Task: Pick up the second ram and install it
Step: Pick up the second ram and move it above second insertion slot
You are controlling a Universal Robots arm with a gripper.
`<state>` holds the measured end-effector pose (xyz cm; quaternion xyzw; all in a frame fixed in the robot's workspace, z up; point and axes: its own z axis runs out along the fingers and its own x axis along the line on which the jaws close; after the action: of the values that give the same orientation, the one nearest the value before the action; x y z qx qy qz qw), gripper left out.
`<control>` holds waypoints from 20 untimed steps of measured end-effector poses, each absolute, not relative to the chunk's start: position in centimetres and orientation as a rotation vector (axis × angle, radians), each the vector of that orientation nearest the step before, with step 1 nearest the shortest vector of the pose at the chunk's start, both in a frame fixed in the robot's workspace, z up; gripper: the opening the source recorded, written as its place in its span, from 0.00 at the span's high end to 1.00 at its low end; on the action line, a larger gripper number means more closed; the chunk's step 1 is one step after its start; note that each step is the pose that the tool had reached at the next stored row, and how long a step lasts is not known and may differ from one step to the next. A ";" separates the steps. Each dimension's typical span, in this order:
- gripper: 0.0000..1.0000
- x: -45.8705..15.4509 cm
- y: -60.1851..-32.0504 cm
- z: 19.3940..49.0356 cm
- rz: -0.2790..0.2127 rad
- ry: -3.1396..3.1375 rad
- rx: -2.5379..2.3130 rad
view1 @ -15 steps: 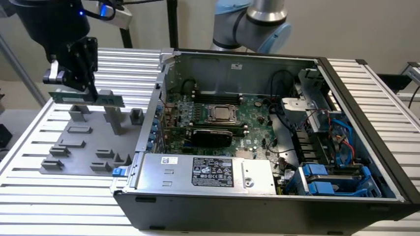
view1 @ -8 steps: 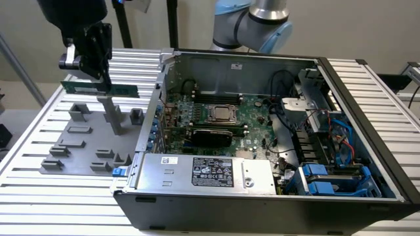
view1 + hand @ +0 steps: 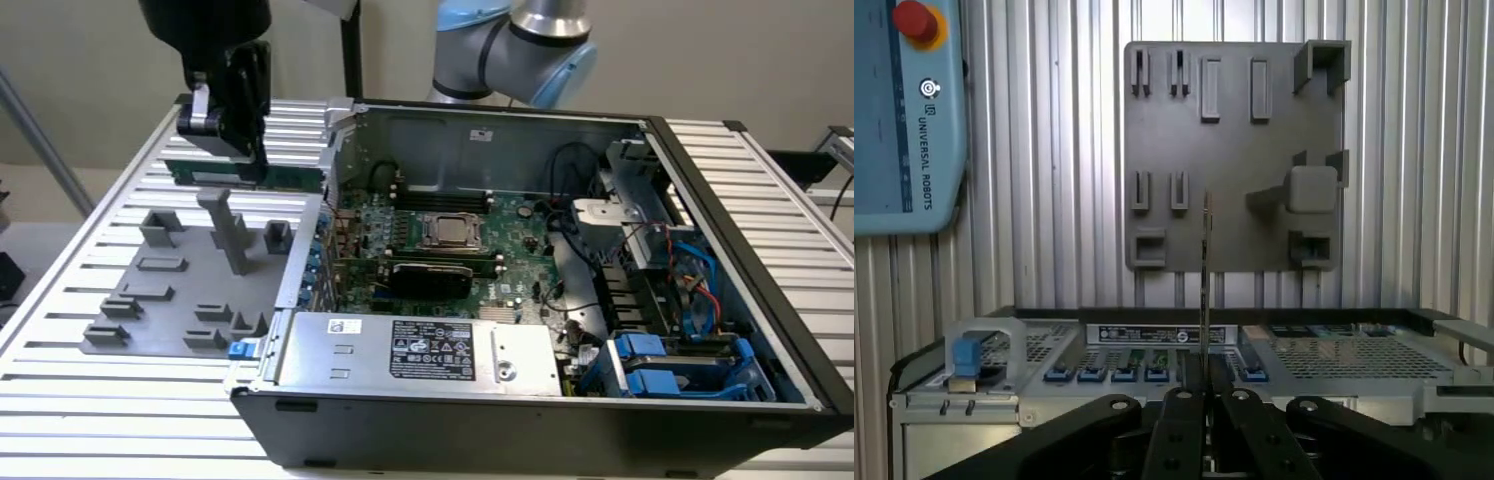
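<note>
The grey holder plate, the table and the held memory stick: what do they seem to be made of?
Holder plate: matte grey plastic, probably; dull, uniform, no shine. Table: bare metal, likely aluminium; silvery ribbed slats. Memory stick, in the end effector: green circuit board, likely fibreglass laminate.

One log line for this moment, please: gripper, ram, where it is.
gripper: shut on second ram | ram: held over gray fixture tray | place: outside open computer case, on the exterior view's left | installed: no
</note>
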<state>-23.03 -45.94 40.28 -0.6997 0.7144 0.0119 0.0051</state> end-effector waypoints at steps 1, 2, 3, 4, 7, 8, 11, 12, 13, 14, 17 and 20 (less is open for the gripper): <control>0.87 -22.6 -45.9 40.3 0.039 2.236 -2.190; 0.87 -22.1 -45.9 40.4 0.041 2.235 -2.189; 0.87 -21.7 -45.9 40.4 0.043 2.235 -2.189; 0.87 -21.2 -45.9 40.4 0.045 2.234 -2.188; 0.87 -19.9 -45.9 40.4 0.051 2.231 -2.185; 0.87 -19.4 -45.9 40.4 0.053 2.230 -2.184; 0.87 -18.1 -45.9 40.4 0.057 2.228 -2.182; 0.87 -17.6 -45.9 40.4 0.058 2.227 -2.182; 0.87 -17.1 -45.9 40.4 0.059 2.227 -2.181; 0.87 -16.7 -45.9 40.4 0.060 2.226 -2.181; 0.87 -15.3 -45.9 40.4 0.062 2.226 -2.180; 0.87 -13.9 -45.9 40.4 0.062 2.226 -2.180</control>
<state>-13.94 -45.93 40.43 -0.6995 0.7142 0.0199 0.0129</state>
